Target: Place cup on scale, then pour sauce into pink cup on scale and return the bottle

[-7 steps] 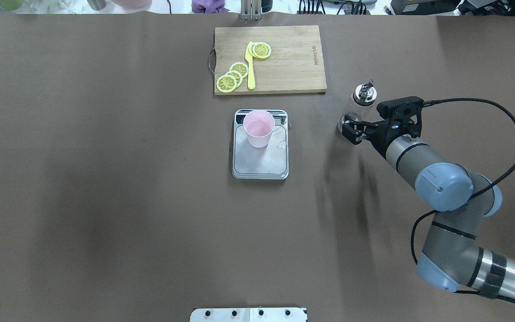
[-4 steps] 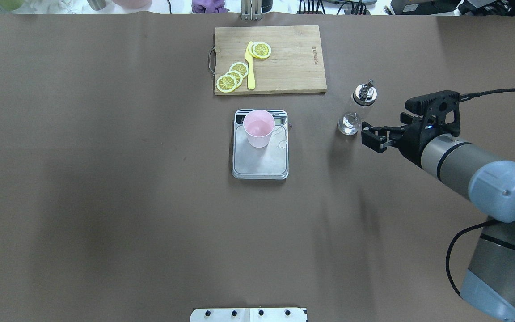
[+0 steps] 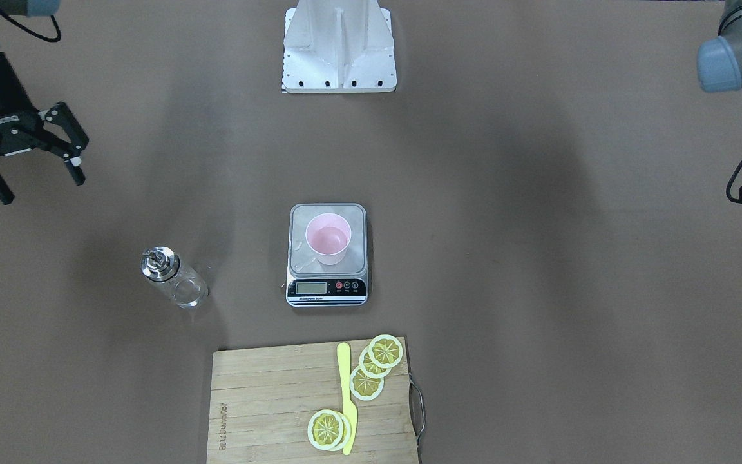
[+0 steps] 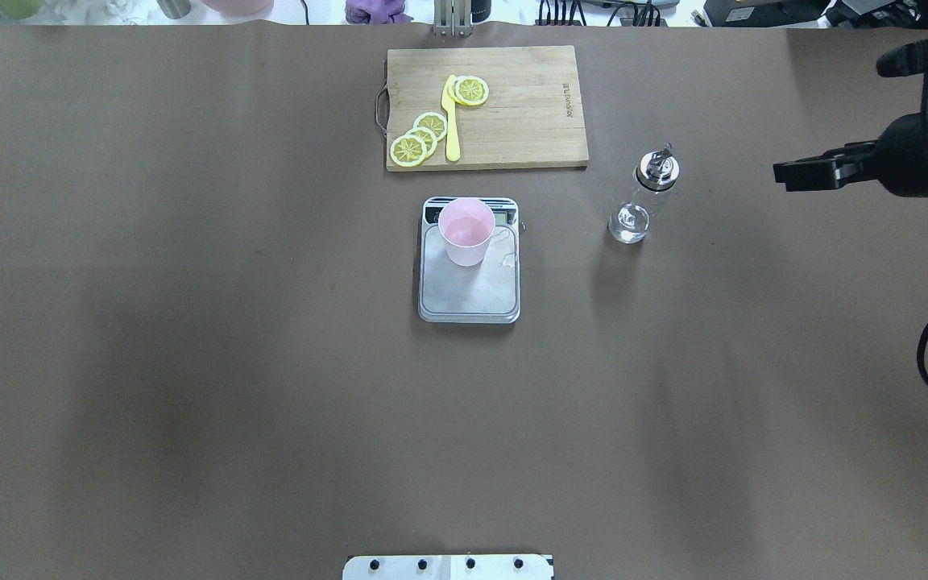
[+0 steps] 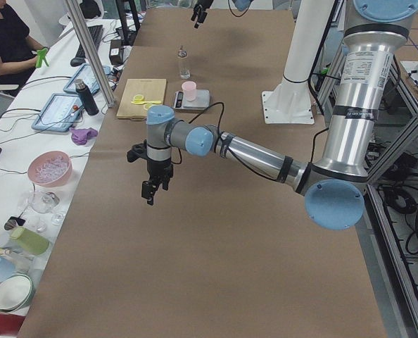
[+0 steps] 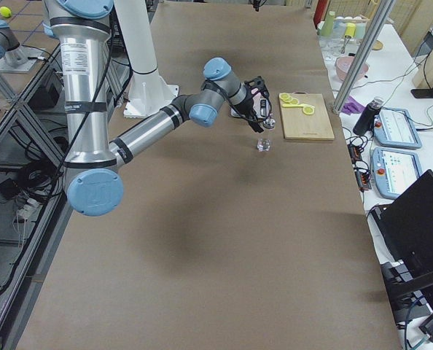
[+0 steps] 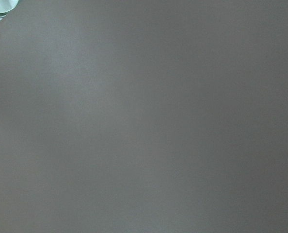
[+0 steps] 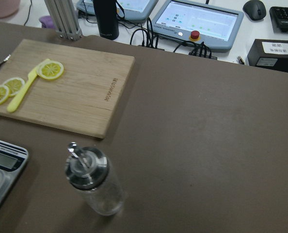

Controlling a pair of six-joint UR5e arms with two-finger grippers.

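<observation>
Brown table (image 4: 190,362): we see cup (image 4: 466,229) on scale (image 4: 469,294), bottle (image 4: 641,205) upright near it, set back we judge; right gripper (image 3: 39,187) wide open, empty, well clear, since pouring looks done.

Your desk (image 4: 190,362) is wrapped in plain brown paper, evenly lit, with soft shadows. Along its far edge you have a white bench (image 5: 15,141) carrying two tablets (image 6: 397,127), a pink bowl (image 5: 49,169) and bottles. An aluminium post (image 5: 89,53) stands at the seam.

A robot lab.
Robot arms (image 5: 258,155) reach over a brown table (image 5: 216,246); screens (image 8: 197,22) and wires (image 8: 151,36) fill the right wrist view's top.
</observation>
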